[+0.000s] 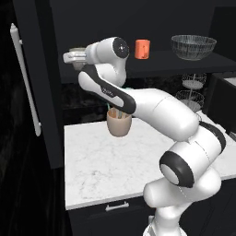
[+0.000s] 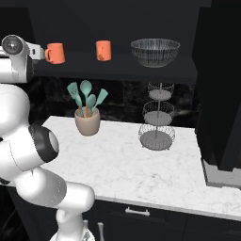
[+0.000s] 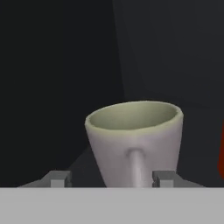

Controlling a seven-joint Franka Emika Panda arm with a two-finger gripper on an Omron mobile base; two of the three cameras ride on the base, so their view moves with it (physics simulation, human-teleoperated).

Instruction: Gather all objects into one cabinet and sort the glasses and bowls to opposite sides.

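A grey-beige mug [image 3: 134, 135] with a pale greenish inside stands upright on the cabinet shelf [image 1: 184, 62], its handle facing the hand camera. My gripper [image 3: 111, 179] is open, one fingertip [image 3: 59, 178] on each side of the handle and neither touching it. From the left base view my gripper [image 1: 73, 57] is at the left end of the shelf. One orange mug [image 1: 142, 48] stands mid-shelf. The dark mesh-patterned bowl [image 1: 193, 47] is at the right end. In the right base view two orange mugs [image 2: 55, 53] [image 2: 103, 50] and the bowl [image 2: 155, 52] stand in a row right of my gripper [image 2: 41, 51].
The cabinet door [image 1: 41, 92], with its long white bar handle [image 1: 25, 78], stands open at the left. On the white marble counter [image 2: 141, 169] are a beige pot of teal utensils [image 2: 87, 120] and tiered wire baskets [image 2: 157, 117]. A black drawer front [image 1: 116, 206] runs below the counter.
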